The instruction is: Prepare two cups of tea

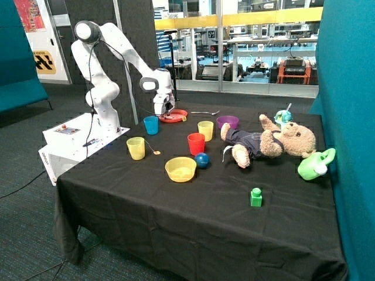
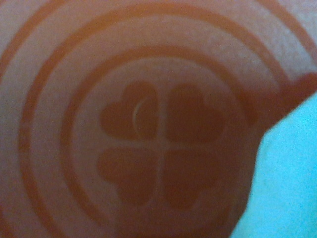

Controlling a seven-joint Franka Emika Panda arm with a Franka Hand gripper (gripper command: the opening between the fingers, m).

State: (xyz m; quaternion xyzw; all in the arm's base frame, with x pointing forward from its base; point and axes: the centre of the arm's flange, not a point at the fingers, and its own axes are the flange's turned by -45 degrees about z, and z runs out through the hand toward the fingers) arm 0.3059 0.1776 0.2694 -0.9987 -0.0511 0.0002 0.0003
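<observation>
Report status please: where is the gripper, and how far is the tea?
Gripper down at red plate, a finger visible. Yellow tumbler has a tea bag string and tag hanging out. Blue tumbler: contents unclear. Nothing blocking.

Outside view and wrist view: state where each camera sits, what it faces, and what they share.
Outside view: stands off the table's front corner, facing the black table, cups, teddy bear and whole white arm, its pincer low over the red plate.
Wrist view: on the wrist, pressed close to that plate's clover emblem; a gripper finger shows.
Shared: the red plate.

Matt black cloth [image 1: 176,216]; glossy plastic tumblers; plush teddy bear [image 1: 275,142]
</observation>
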